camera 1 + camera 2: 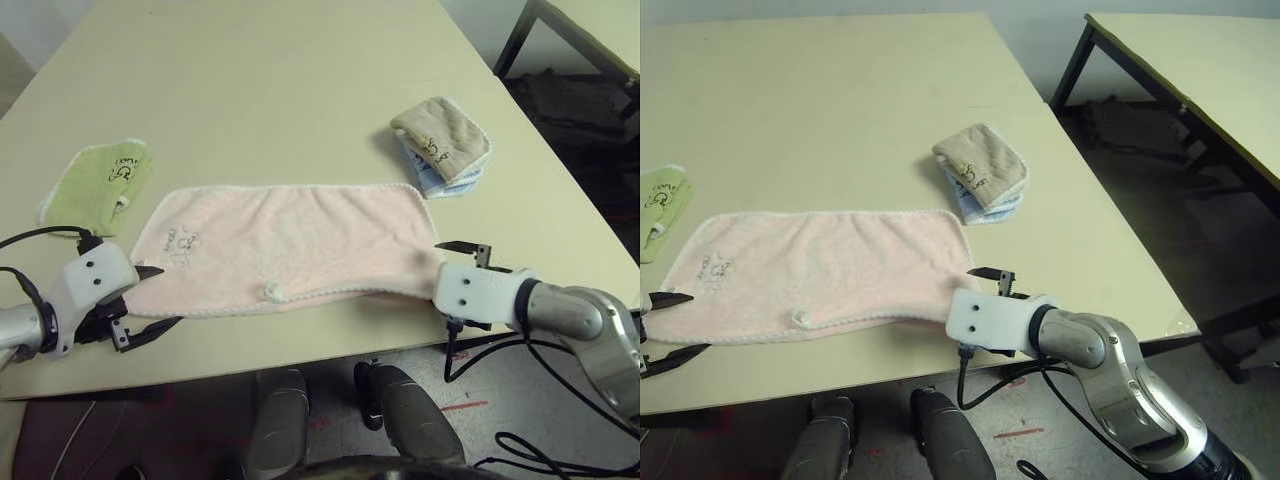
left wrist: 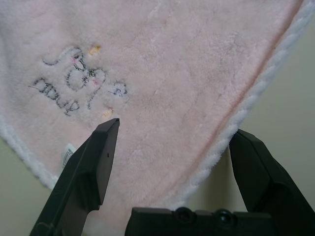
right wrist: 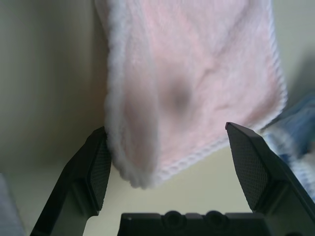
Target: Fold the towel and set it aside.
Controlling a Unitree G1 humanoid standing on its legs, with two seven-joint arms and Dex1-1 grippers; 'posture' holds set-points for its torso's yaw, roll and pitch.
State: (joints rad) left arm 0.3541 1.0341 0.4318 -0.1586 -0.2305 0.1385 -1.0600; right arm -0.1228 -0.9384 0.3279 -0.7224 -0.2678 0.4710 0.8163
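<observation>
The towel point(image 1: 290, 240), pale pink with white edging and a dark script logo point(image 1: 182, 241), lies spread flat along the table's near edge, with a small white tag point(image 1: 272, 291) at its near hem. My left gripper point(image 1: 158, 298) is open at the towel's near-left corner. In the left wrist view that corner point(image 2: 162, 147) lies between the two black fingers point(image 2: 93, 167). My right gripper point(image 1: 975, 290) is open at the towel's near-right corner, and the right wrist view shows the bunched corner point(image 3: 142, 147) between its spread fingers point(image 3: 248, 167), touching the left one.
A small light-green folded towel point(image 1: 100, 185) lies beyond the left gripper. A tan folded towel point(image 1: 440, 140) sits on a blue one point(image 1: 437, 180) at the far right. The table's near edge point(image 1: 300, 352) runs just under the grippers. A second table point(image 1: 1200, 60) stands to the right.
</observation>
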